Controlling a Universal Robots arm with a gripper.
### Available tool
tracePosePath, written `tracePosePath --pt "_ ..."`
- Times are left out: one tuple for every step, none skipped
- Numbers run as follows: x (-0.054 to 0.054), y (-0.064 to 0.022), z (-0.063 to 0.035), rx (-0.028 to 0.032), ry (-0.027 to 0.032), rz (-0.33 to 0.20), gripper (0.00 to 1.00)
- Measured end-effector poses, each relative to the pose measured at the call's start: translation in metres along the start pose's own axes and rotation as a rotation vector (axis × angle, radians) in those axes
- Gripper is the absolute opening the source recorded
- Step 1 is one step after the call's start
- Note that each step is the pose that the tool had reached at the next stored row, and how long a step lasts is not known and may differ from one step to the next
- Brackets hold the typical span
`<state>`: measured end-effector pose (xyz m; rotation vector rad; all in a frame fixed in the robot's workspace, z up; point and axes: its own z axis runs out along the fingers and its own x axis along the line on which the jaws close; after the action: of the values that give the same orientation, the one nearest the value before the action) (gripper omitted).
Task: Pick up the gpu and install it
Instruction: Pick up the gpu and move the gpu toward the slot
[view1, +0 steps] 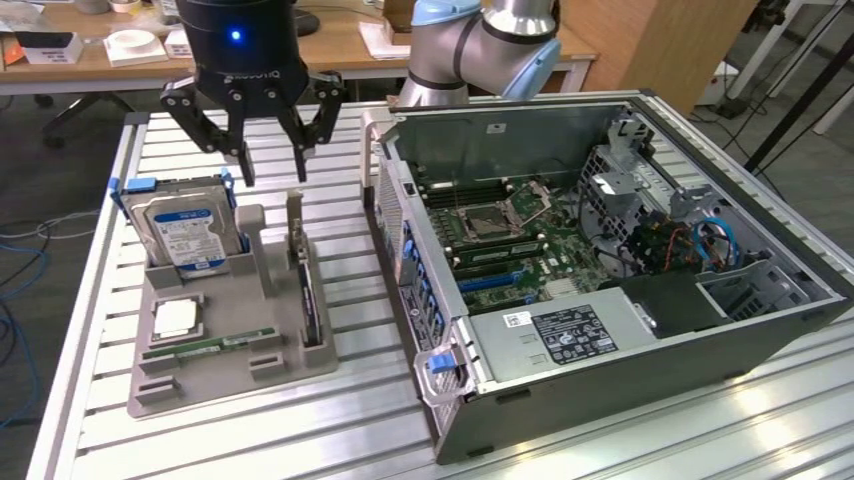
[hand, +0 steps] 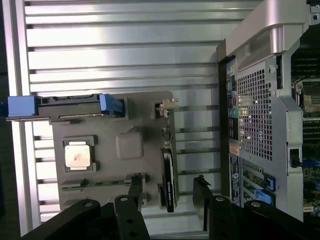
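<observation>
Overhead, the gripper (view1: 271, 170) hovers, jaws apart, above gpu (view1: 310, 300) near blue-labelled hard drive (view1: 187, 225).

Bright, even light; glare on table (view1: 771, 396)

above gpu (view1: 310, 300): open | exterior view's left: tray post (view1: 251, 235) near | exterior view's right: case wall (view1: 400, 255), slim gap

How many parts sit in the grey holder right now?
4 in the holder: a hard drive upright at the far end, a processor chip lying flat, a memory stick beside it, and the gpu on edge along the side nearest the computer case. None looks hidden.
</observation>
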<state>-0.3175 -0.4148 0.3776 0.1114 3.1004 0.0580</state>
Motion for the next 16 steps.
tracePosePath --pt "0.0 -0.0004 0.0002 0.0 0.0 0.0 0.53" --pt "-0.0001 -0.0009 0.0005 0.0001 0.0 0.0 0.53" --pt "-0.0001 -0.0013 0.0008 0.0001 0.0 0.0 0.53" --pt "-0.0001 -0.0017 0.0011 0.0002 0.0 0.0 0.53" --pt "-0.0001 -0.0021 0.0014 0.0002 0.0 0.0 0.53" --pt "-0.0001 -0.0025 0.0016 0.0003 0.0 0.0 0.53" --pt "-0.0001 -0.003 0.0019 0.0003 0.0 0.0 0.53" --pt "-0.0001 -0.0032 0.0022 0.0002 -0.0001 0.0 0.53" --pt "-0.0001 -0.0034 0.0023 0.0003 0.0 0.0 0.53" --pt "-0.0001 -0.0036 0.0025 0.0003 0.0001 0.0 0.53" --pt "-0.0002 -0.0039 0.0028 0.0003 0.0 0.0 0.53" --pt "-0.0002 -0.0041 0.0029 0.0003 0.0 0.0 0.53" --pt "-0.0002 -0.0043 0.0031 0.0003 0.0001 0.0 0.53" --pt "-0.0002 -0.0045 0.0034 0.0003 0.0 0.0 0.53" --pt "-0.0002 -0.0047 0.0036 0.0003 -0.0001 0.0 0.53" --pt "-0.0002 -0.0049 0.0038 0.0002 0.0 0.0 0.53"
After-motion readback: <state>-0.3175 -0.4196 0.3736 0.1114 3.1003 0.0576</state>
